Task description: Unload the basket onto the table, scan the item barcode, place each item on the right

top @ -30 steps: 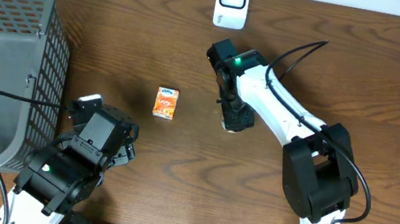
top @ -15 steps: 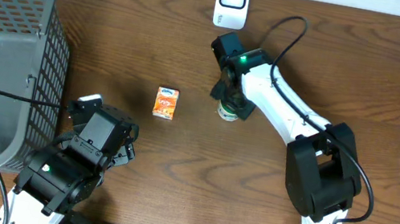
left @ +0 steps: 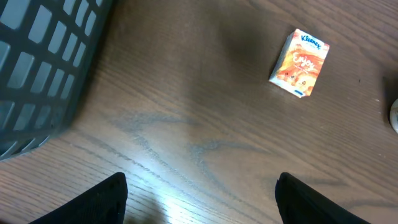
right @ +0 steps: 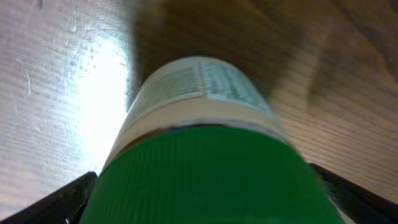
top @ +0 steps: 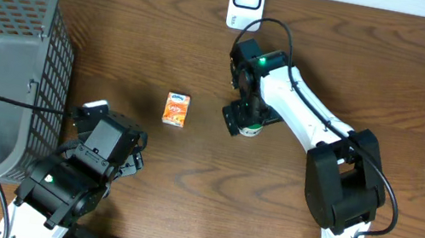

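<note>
Right pincer point(top: 243, 122) open around green-capped bottle point(right: 202, 93), left pincer point(left: 200, 198) open, idle; next I likely grip, face barcode to scanner point(top: 247, 1)

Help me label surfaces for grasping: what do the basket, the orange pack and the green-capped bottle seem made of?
Basket: matte grey plastic, judging by its moulded grid walls. Orange pack: printed wrap, film or card, unclear which. Bottle: ribbed green cap looks plastic; its printed label looks like paper.

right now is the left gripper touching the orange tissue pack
Apart. The left wrist view shows a stretch of table between the left gripper and the orange tissue pack, which lies well ahead of its fingertips.
</note>
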